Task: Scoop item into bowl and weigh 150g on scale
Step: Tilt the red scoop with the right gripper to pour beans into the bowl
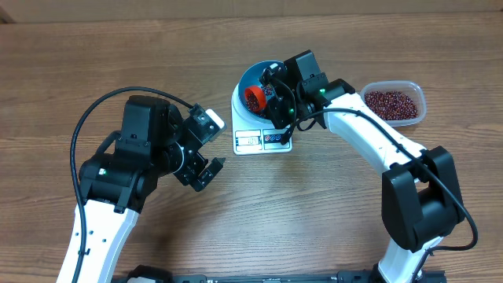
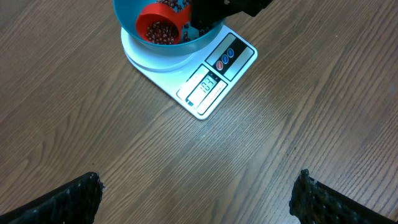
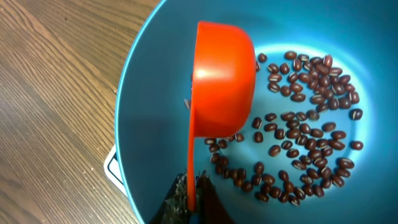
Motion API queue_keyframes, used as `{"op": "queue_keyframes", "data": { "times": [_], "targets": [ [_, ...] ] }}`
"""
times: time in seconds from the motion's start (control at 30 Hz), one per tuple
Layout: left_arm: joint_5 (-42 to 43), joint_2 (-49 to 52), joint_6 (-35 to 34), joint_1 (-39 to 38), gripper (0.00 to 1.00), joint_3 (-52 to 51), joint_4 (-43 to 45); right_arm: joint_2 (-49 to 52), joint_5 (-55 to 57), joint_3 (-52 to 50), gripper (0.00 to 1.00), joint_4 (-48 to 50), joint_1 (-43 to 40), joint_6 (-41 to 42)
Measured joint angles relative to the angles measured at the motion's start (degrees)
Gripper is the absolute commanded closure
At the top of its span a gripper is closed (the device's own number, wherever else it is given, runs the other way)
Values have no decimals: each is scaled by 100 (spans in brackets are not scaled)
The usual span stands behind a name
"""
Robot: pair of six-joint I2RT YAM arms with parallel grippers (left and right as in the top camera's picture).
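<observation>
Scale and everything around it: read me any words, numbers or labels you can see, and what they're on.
Display on the scale: dark digits, too blurred to read.
Buttons beside it: one red, two blue; any marks are too small to read.
Bowl, scoop, tub: no text seen.

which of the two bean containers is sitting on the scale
The round blue bowl, resting on the white scale with the orange scoop in it; the clear tub of beans stands apart on the table.
</observation>
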Motion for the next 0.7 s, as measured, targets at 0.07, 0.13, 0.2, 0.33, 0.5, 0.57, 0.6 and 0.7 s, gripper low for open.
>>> {"op": "queue_keyframes", "data": {
  "times": [0.07,0.13,0.2,0.33,0.5,0.57,0.6,0.7],
  "targets": [
    [0,0,0,0,0,0,2,0,-31,0,96,79,0,0],
    [0,0,0,0,0,0,0,0,-81,0,96,127,2,0],
    [-2,0,0,0,0,0,0,0,-160,0,96,173,2,2],
    [0,0,0,0,0,0,0,0,-240,0,96,214,0,2],
    [-2,0,0,0,0,0,0,0,-348,0,96,284,0,0],
    [-2,0,0,0,0,0,0,0,-420,0,96,348,2,2],
    [0,0,0,0,0,0,0,0,-455,0,96,391,2,2],
    [-2,0,0,0,0,0,0,0,-498,0,96,442,0,2]
  ]
}}
